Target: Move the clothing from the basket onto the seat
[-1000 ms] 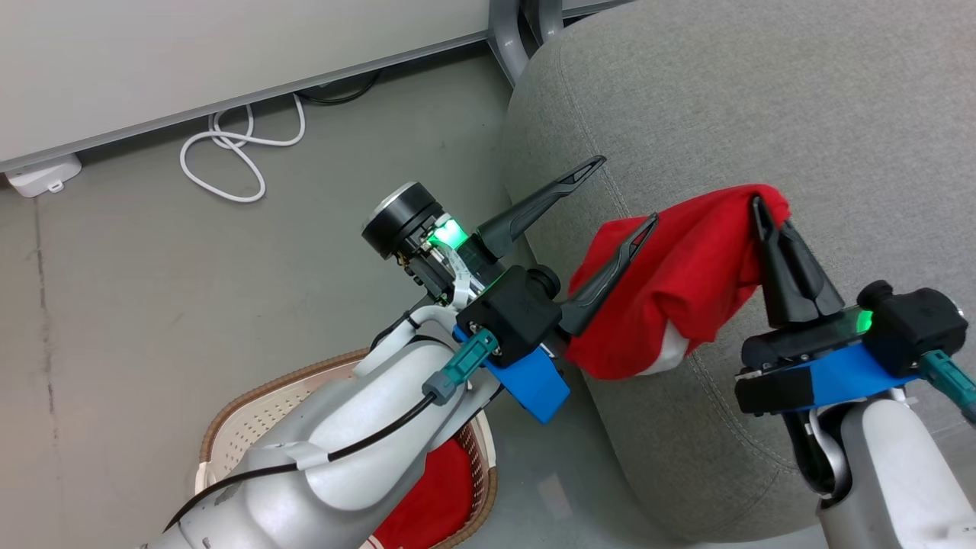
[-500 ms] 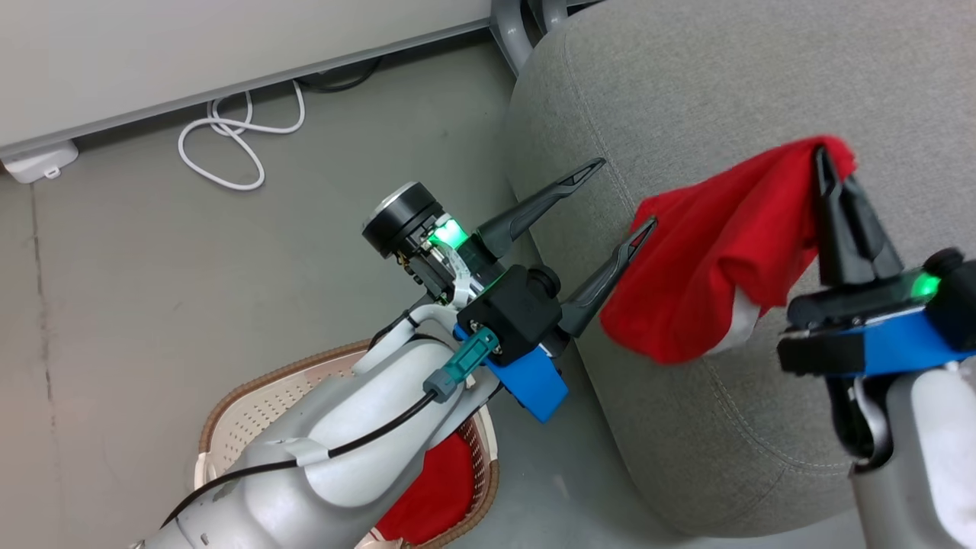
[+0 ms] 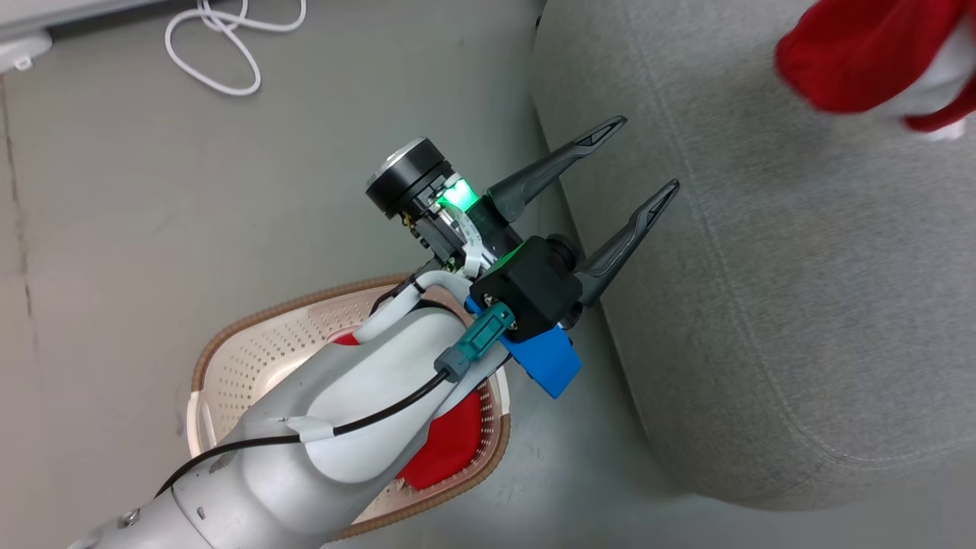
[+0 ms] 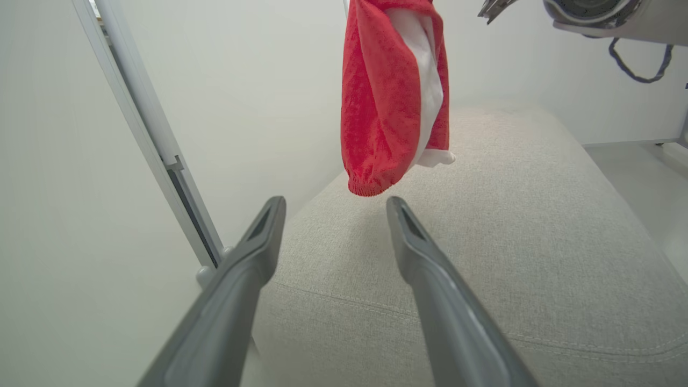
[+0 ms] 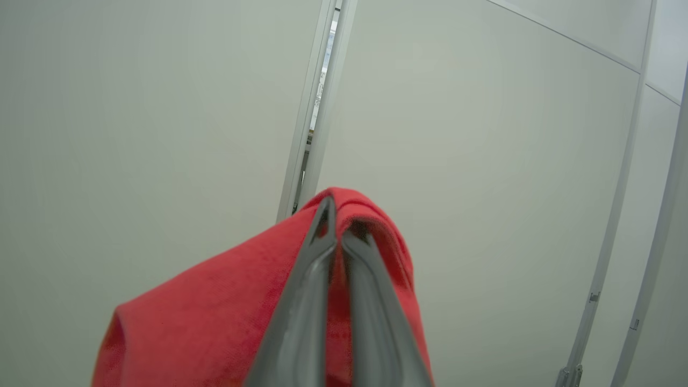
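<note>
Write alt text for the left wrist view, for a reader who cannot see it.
A red garment with a white stripe hangs from the top of the view over the light grey seat. The left gripper points toward it, its two dark fingers spread apart with nothing between them. Pale wall panels stand behind.

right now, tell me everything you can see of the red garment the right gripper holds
The red garment is soft, fleecy-looking fabric, bright red with a white panel in its fold and a gathered hem at its lowest edge. It hangs limp and bunched from the right gripper, whose jaws are shut on a fold at its top. It dangles over the grey seat; whether it touches the cushion cannot be told.
</note>
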{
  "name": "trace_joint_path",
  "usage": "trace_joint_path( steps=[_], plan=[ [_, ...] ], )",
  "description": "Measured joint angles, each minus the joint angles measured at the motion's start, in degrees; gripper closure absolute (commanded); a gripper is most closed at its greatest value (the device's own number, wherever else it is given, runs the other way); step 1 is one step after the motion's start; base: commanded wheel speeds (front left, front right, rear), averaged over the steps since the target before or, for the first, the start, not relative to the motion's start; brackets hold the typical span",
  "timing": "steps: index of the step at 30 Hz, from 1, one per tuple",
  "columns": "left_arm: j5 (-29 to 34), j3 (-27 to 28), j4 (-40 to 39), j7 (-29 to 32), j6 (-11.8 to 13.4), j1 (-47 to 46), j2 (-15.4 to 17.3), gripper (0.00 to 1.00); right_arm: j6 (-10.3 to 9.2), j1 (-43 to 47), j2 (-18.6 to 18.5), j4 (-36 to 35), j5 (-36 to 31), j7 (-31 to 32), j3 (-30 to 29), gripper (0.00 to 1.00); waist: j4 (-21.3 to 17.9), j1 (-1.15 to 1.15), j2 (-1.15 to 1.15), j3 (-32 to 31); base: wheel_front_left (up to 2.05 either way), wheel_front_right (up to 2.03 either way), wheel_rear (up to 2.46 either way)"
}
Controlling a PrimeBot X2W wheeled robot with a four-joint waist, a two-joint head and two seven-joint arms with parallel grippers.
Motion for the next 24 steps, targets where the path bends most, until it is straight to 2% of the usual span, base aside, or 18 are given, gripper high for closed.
trace_joint_path(
  steps=[5, 11, 18, 24],
  plan=[
    [0.57, -0.46, 0.10, -0.01, -0.16, -1.69, -0.34, 0.00, 0.00, -5.88, -3.78, 0.94, -0.29, -0.01, -3.49, 1.00, 1.56, 0.00, 0.00, 3.88, 0.00, 0.00, 0.00],
    [1.02, -0.91, 0.52, -0.22, -0.19, -3.58, -0.97, 0.00, 0.00, -10.42, -7.76, 5.88, -0.25, 0.00, -5.36, 1.00, 3.72, 0.00, 0.00, 7.63, 0.00, 0.00, 0.00],
    [1.13, -1.21, 0.96, -0.63, -0.19, -4.59, -1.53, 0.00, 0.00, -10.96, -10.00, 15.53, -1.81, -0.01, -7.06, 1.00, 6.03, 0.01, 0.00, 10.01, 0.00, 0.00, 0.00],
    [1.15, -1.27, 1.01, -1.04, -0.11, -4.99, -1.88, 0.00, 0.00, -9.07, -10.35, 24.68, -3.02, 0.00, -9.71, 1.00, 7.16, 0.01, 0.00, 10.95, 0.00, 0.00, 0.00]
  ],
)
